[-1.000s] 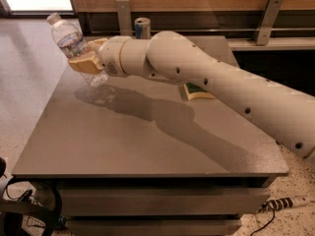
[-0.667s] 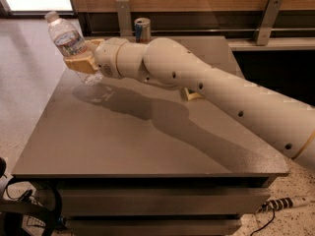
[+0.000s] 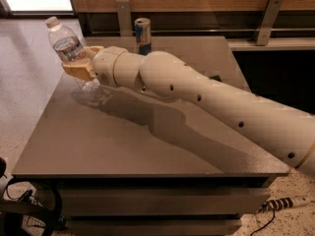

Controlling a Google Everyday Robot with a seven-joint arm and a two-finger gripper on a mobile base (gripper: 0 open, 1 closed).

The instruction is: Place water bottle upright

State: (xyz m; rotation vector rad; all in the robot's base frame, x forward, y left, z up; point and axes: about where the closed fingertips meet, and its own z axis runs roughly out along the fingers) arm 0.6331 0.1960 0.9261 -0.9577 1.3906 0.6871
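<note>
The water bottle (image 3: 69, 47) is clear ribbed plastic with a white cap and a red, white and blue label. It is held tilted, cap up and to the left, over the far left edge of the grey table (image 3: 133, 132). Its base sits close to or on the table top. My gripper (image 3: 81, 63) is shut on the bottle's lower body, tan fingers (image 3: 76, 72) on both sides. The cream arm (image 3: 206, 102) reaches in from the right across the table.
A slim blue-and-silver drink can (image 3: 142, 35) stands upright at the table's back edge, just right of the gripper. A wooden wall with metal brackets (image 3: 269, 18) runs behind. Cables and a power strip (image 3: 283, 203) lie on the floor.
The arm has moved slightly and the bottle has turned closer to upright, its base lower toward the table. The gripper still holds it.
</note>
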